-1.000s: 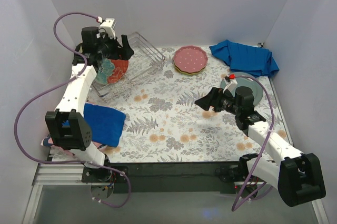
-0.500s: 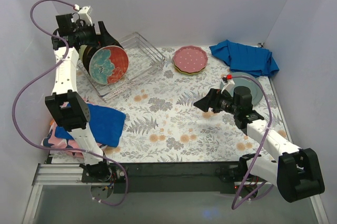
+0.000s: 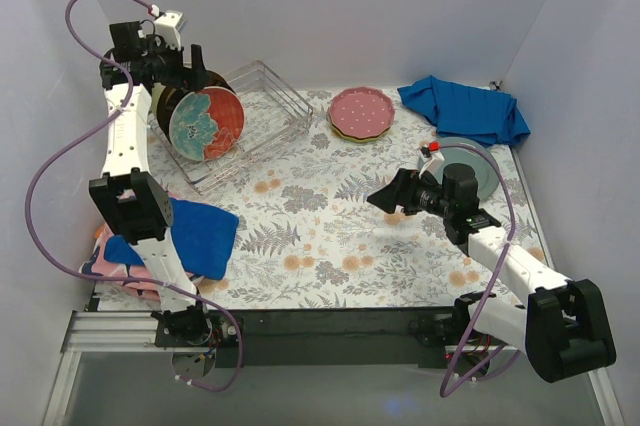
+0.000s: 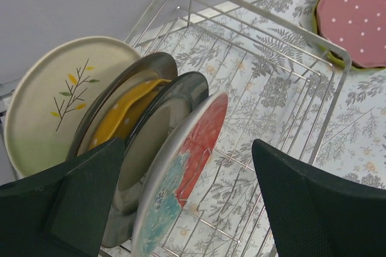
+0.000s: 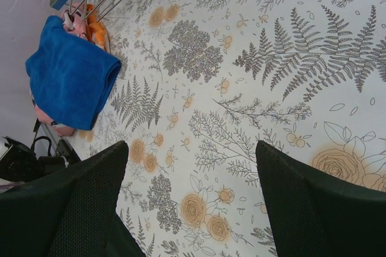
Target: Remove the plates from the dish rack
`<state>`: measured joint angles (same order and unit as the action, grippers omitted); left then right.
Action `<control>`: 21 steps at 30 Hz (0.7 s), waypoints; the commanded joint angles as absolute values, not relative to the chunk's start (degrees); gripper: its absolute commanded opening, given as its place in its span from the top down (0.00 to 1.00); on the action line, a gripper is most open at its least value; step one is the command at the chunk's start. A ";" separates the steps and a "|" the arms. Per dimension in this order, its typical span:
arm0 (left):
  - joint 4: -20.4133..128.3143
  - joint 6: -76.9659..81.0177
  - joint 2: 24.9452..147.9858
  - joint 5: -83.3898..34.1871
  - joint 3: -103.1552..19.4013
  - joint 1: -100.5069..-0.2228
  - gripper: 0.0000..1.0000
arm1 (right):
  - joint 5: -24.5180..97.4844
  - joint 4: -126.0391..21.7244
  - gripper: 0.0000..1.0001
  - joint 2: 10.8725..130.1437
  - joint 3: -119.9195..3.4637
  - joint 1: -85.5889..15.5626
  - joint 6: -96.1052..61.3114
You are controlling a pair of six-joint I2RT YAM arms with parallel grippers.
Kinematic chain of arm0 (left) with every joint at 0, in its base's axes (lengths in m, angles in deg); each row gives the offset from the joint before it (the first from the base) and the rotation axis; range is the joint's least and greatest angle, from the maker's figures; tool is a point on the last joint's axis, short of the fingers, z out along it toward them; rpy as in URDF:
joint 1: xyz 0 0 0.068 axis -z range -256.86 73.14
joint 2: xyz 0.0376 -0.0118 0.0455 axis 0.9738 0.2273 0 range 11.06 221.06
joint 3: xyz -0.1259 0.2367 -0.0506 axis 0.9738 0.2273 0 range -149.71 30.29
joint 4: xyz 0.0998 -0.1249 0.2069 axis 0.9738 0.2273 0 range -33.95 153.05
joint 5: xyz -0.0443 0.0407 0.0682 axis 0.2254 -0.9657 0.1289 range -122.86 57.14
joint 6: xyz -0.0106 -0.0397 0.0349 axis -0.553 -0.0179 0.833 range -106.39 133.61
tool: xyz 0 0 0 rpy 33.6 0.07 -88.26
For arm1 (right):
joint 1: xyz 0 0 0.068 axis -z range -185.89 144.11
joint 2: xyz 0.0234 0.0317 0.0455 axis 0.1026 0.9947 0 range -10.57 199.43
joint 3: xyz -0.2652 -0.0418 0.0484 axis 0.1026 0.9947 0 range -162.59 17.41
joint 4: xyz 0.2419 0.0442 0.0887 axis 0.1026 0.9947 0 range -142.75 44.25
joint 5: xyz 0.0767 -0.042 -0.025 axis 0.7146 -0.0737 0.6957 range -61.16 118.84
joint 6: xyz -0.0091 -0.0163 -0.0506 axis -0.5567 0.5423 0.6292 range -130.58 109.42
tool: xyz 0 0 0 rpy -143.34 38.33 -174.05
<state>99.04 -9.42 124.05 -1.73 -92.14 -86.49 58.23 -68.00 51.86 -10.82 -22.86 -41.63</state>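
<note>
At the table's far-left corner, hovering over the dish rack [image 3: 270,106] with left gripper [image 4: 188,147] spread wide, empty.
Racked upright there: plates [image 3: 200,118], floral plate [image 4: 181,166] foremost. Lying flat outside: pink plate [image 3: 360,111]. Mid-table, right gripper [image 5: 192,148] likewise wide, empty.

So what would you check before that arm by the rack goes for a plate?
1. Jaws of the left gripper open: ok.
2. Aim: ok, the rim of the floral plate sits between them in the wrist view.
3. Nothing in front of that plate in the dish rack: ok.
4. Its lower edge loose in the rack: cannot tell.
5. The right gripper open, empty, away from the rack: ok.
6. Top of the pink plate on the table bare: ok.
</note>
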 commanded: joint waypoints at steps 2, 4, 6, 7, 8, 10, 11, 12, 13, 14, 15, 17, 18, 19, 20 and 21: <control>103.52 -1.96 124.18 -3.34 -92.32 -86.44 0.15 | 59.95 -70.68 0.11 53.50 -13.44 -23.38 -40.82; 103.69 -1.51 124.26 -0.79 -91.96 -86.18 0.17 | 60.04 -70.68 0.11 53.94 -13.62 -23.73 -40.91; 103.78 -2.12 125.13 0.09 -92.75 -85.48 0.19 | 60.04 -70.68 0.11 54.03 -13.62 -23.82 -40.90; 103.52 -2.47 125.40 0.44 -93.54 -85.22 0.21 | 60.13 -70.68 0.11 53.94 -13.62 -23.99 -40.82; 103.25 -3.00 125.58 0.88 -93.46 -84.87 0.22 | 60.31 -70.68 0.11 53.85 -13.53 -24.08 -40.73; 103.25 -3.09 125.67 0.54 -93.20 -84.42 0.23 | 60.57 -70.68 0.11 53.24 -13.36 -24.25 -40.55; 103.16 -3.09 125.67 0.10 -92.93 -83.90 0.23 | 60.48 -70.68 0.11 53.06 -13.27 -24.43 -40.38; 103.16 -3.09 125.67 -0.43 -92.76 -83.63 0.23 | 60.48 -70.77 0.11 52.80 -13.27 -24.52 -40.29; 103.25 -3.01 125.67 -1.65 -92.32 -83.28 0.24 | 60.40 -70.68 0.11 52.62 -13.27 -24.61 -40.38; 103.34 -2.66 125.67 -2.44 -91.97 -82.67 0.24 | 60.39 -70.68 0.11 52.62 -13.27 -24.69 -40.38; 103.43 -2.05 125.67 -3.24 -91.53 -82.32 0.24 | 60.48 -70.77 0.11 52.71 -13.35 -24.69 -40.38; 103.08 -1.51 125.32 -6.14 -89.86 -81.09 0.27 | 60.83 -70.68 0.11 52.80 -13.62 -25.04 -40.38; 102.81 -1.51 125.14 -6.67 -89.33 -80.91 0.28 | 61.01 -70.60 0.11 52.88 -13.71 -24.96 -40.38; 102.46 -1.42 124.79 -6.93 -88.98 -80.65 0.29 | 61.01 -70.59 0.11 52.80 -13.88 -25.22 -40.38; 102.20 -1.60 124.70 -7.54 -88.63 -80.64 0.30 | 61.10 -70.59 0.11 52.88 -13.97 -25.31 -40.38; 102.11 -1.69 124.53 -7.72 -88.54 -80.64 0.31 | 61.10 -70.59 0.11 52.88 -14.06 -25.40 -40.38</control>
<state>102.29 -2.73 126.58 -4.66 -89.93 -81.27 59.76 -68.11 53.87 -11.26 -24.78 -41.61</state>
